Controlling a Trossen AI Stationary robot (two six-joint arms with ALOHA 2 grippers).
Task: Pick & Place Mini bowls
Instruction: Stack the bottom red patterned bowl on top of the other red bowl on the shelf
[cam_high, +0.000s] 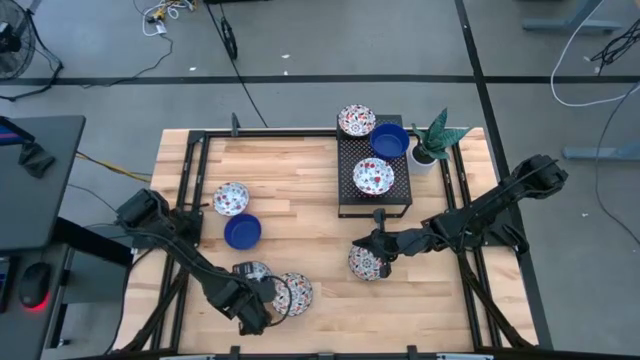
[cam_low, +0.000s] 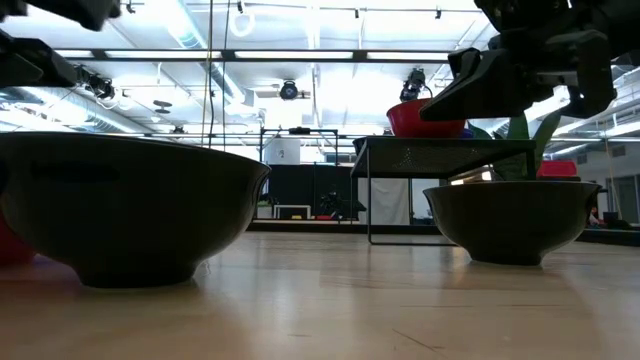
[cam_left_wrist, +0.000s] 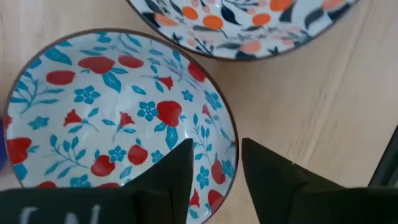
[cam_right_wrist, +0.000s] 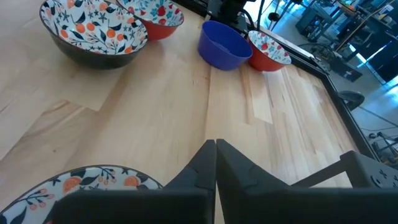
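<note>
Several mini bowls are spread over the wooden table. My left gripper (cam_left_wrist: 216, 168) is open near the near edge. One finger stands inside a white bowl with red-and-blue flowers (cam_left_wrist: 118, 106) (cam_high: 250, 271) and the other outside its rim. An orange-patterned bowl (cam_high: 293, 294) rests beside it. My right gripper (cam_right_wrist: 216, 152) (cam_high: 377, 243) is shut and empty, hovering above another orange-patterned bowl (cam_high: 366, 263) (cam_low: 515, 220). A floral bowl (cam_high: 231, 198) and a blue bowl (cam_high: 242, 231) sit at the left. Two floral bowls (cam_high: 373, 177) (cam_high: 356, 120) and a blue bowl (cam_high: 389, 140) sit on a black rack.
The black mesh rack (cam_high: 350, 200) stands raised on legs at the table's far right. A potted green plant (cam_high: 432, 140) stands just right of it. Black frame rails (cam_high: 190, 170) run along the table's left and right sides. Bare wood lies in the middle (cam_high: 310, 230).
</note>
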